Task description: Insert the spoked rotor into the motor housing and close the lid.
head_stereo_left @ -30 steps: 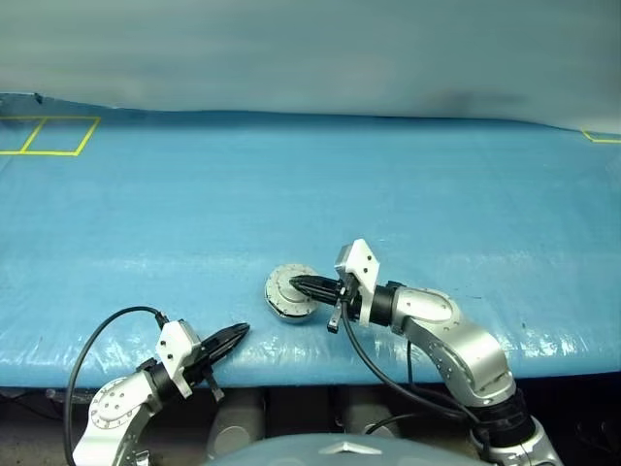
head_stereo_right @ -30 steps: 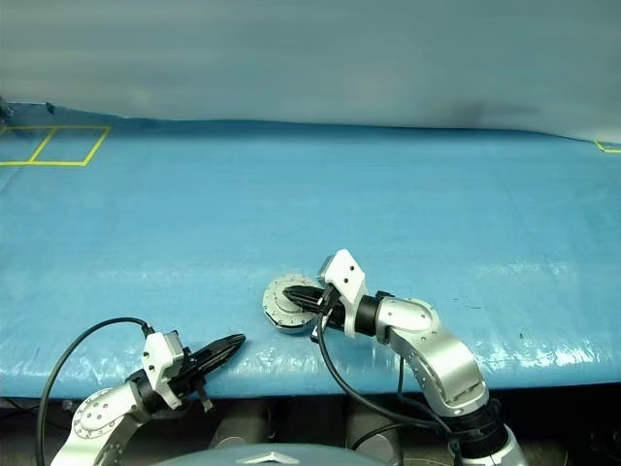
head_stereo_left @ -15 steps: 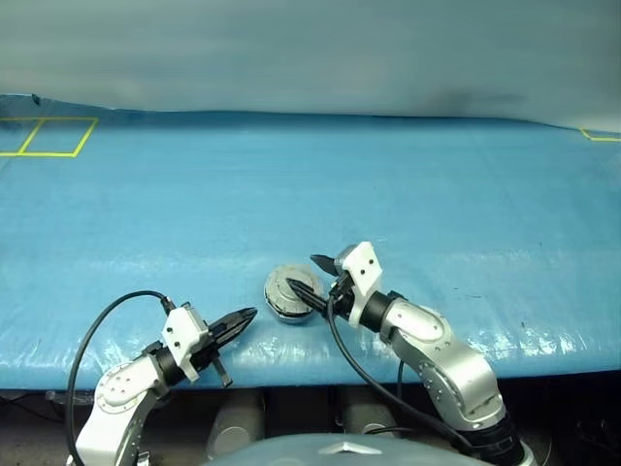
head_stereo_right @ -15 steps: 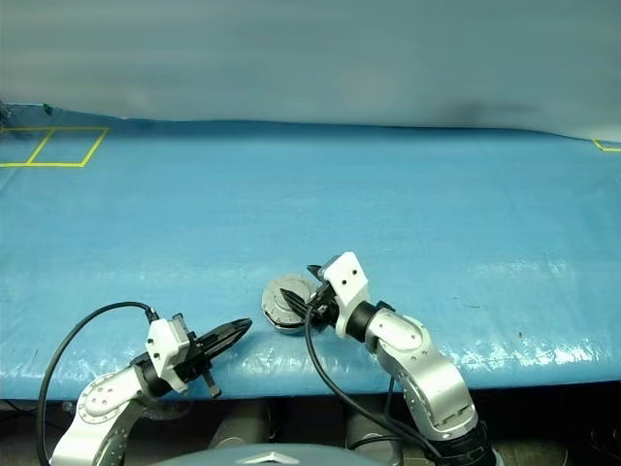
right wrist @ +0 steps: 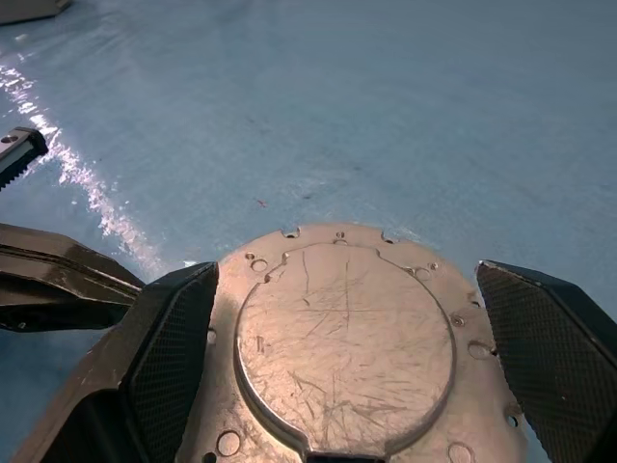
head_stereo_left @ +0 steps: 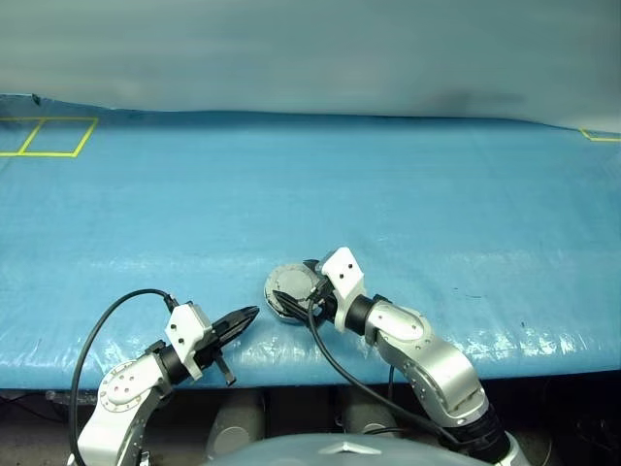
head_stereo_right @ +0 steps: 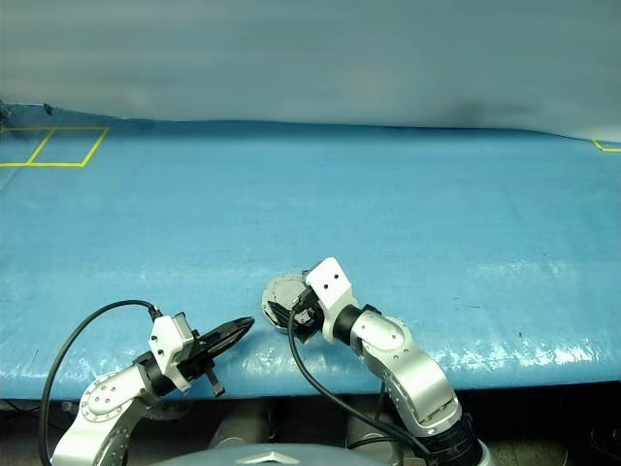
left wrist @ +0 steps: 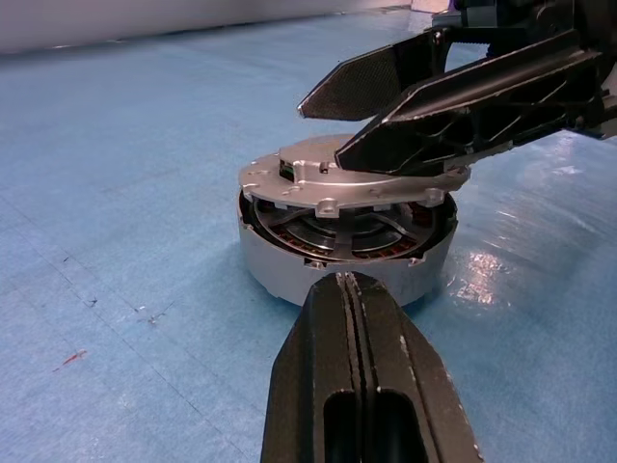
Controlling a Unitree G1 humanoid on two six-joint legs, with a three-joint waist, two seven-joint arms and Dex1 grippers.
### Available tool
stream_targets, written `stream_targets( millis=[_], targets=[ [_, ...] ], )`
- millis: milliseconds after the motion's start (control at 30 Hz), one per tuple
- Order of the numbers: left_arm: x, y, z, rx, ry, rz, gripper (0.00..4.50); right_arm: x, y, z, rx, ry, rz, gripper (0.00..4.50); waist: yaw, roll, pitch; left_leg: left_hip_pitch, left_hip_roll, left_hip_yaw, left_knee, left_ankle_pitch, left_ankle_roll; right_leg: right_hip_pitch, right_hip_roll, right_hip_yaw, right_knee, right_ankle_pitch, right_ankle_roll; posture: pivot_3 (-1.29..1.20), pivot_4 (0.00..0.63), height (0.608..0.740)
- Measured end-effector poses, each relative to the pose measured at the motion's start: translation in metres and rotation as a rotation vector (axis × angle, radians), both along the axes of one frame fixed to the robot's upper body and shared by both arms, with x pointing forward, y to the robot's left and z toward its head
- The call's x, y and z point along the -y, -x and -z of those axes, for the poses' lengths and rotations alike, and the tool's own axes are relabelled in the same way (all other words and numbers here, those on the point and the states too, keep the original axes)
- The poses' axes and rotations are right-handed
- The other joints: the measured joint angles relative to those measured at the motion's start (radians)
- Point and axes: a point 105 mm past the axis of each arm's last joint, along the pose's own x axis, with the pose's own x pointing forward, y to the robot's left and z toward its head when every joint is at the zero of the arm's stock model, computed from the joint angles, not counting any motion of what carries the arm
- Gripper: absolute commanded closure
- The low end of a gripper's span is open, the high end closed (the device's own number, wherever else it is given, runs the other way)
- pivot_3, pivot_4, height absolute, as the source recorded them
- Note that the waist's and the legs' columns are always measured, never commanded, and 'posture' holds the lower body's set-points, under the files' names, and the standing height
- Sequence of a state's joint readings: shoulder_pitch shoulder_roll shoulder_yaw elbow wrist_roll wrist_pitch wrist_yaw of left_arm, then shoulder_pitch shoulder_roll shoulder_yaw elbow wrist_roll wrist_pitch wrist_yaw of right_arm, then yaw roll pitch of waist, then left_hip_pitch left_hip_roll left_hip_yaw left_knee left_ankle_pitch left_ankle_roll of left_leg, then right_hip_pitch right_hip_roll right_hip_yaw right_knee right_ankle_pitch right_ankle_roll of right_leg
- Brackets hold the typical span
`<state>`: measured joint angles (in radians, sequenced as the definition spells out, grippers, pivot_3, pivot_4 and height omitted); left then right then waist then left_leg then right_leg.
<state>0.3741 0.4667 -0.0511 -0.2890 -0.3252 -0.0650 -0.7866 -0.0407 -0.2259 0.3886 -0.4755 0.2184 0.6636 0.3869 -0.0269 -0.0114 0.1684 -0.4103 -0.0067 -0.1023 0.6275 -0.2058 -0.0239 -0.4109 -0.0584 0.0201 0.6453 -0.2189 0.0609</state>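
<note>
1. Left wrist view put the left gripper (left wrist: 352, 289) nearest, its fingers pressed together with nothing between them, hanging just short of the motor housing (left wrist: 337, 265) near the front edge of the blue surface (head_stereo_left: 437, 204).
2. Next lay the motor housing itself, upright on the surface, close to that front edge and roughly midway along it. Copper-brown windings showed through the gap under the cap.
3. Inside that gap sat silver spokes, which I judged to be the spoked rotor (left wrist: 337, 227), so the insertion step looked done.
4. Over it, the lid (right wrist: 342, 342) lay lowered but tilted, raised on the near side and not seated flush on the rim. Closing looked only partly finished.
5. Beyond, the right gripper (left wrist: 405, 111) hovered over the lid with its fingers (right wrist: 174, 338) spread wide to either side of it, gripping nothing. Whether a finger rested on the cap could not be told.
6. What seemed left was to press the lid down until it met the rim all round.
7. Farther back, yellow tape squares (head_stereo_left: 53, 136) marked the far left corner of the surface, well apart from the work.
</note>
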Motion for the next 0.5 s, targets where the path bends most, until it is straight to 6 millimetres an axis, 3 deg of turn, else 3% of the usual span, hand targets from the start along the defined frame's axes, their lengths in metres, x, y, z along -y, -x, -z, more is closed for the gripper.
stream_targets(
  millis=[200, 400, 500],
  targets=[
    [0.0032, 0.0005, -0.0040, 0.005, 0.003, 0.009, 4.50, -0.0009, -0.0008, 0.0046, -0.006, 0.014, 0.008, 0.01, 0.000, 0.000, 0.000, 0.000, 0.000, 0.000, 0.000, 0.000, 0.000, 0.000, 0.000, 0.000, 0.000, 0.000, 0.000, 0.00, 0.150, 0.740],
    [0.0031, 0.0007, -0.0035, 0.001, 0.002, 0.009, 4.50, -0.0046, 0.0011, 0.0060, -0.001, 0.012, 0.004, 1.46, -0.001, 0.000, 0.000, 0.000, 0.000, 0.000, 0.000, 0.000, 0.000, 0.000, 0.000, 0.000, 0.000, 0.000, 0.000, 0.00, 0.150, 0.740],
    [0.0031, 0.0009, -0.0034, 0.001, 0.002, 0.010, 4.50, -0.0052, 0.0014, 0.0061, 0.001, 0.013, 0.005, 1.46, -0.001, 0.000, 0.000, 0.001, 0.000, 0.000, 0.000, 0.000, 0.000, 0.000, 0.000, 0.000, 0.000, 0.000, 0.000, 0.00, 0.150, 0.740]
  ],
)
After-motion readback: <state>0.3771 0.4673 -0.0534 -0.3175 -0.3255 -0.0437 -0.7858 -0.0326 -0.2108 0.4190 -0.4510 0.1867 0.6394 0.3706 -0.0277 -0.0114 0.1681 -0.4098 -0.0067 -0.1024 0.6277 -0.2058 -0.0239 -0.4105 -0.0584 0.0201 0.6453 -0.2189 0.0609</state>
